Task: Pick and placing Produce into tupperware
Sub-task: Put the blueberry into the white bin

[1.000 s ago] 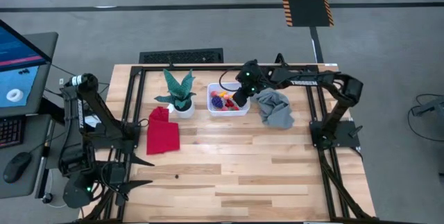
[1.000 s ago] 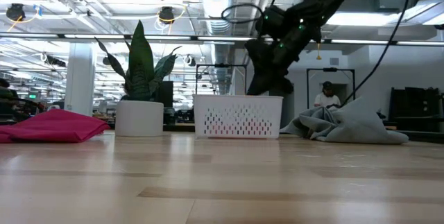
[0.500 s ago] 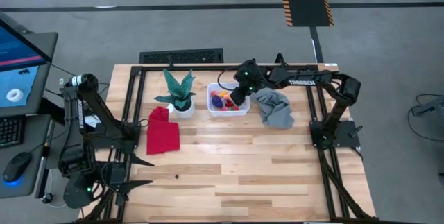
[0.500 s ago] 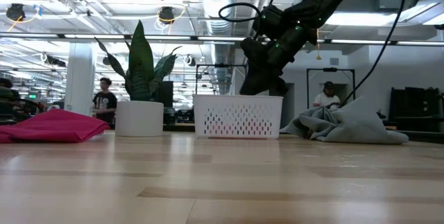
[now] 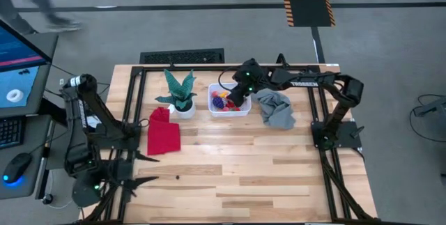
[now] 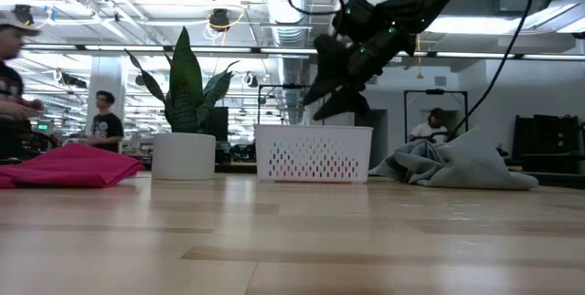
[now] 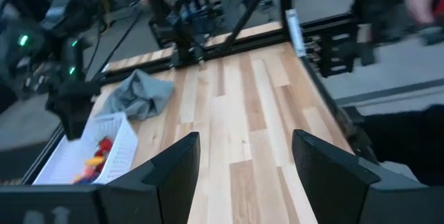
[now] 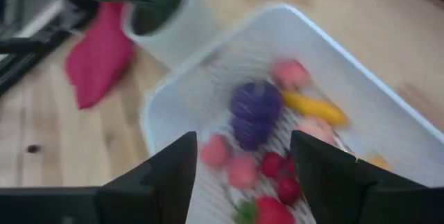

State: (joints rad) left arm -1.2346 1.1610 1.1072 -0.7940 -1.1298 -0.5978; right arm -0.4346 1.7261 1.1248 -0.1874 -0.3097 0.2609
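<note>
The white tupperware [image 5: 228, 105] stands at the table's far middle and shows from the side in the low view [image 6: 314, 153]. On its dotted bottom lies produce: a purple grape bunch [image 8: 254, 109], a yellow piece [image 8: 312, 107], pink balls and red strawberries [image 8: 274, 210]. My right gripper [image 5: 239, 98] hangs open just above the tupperware's right part [image 6: 334, 103], fingers wide apart and nothing between them [image 8: 243, 141]. My left gripper [image 5: 145, 171] waits open at the table's near left [image 7: 246, 137].
A green potted plant [image 5: 180, 92] stands just left of the tupperware, and a red cloth [image 5: 163, 131] lies nearer, to the plant's left. A grey cloth [image 5: 277, 108] lies just right of the tupperware. Bare wood [image 5: 258, 169] fills the near half. People move in the room behind.
My right gripper has opened its fingers over the tupperware and risen a little above its rim, shifting slightly toward the table's left.
</note>
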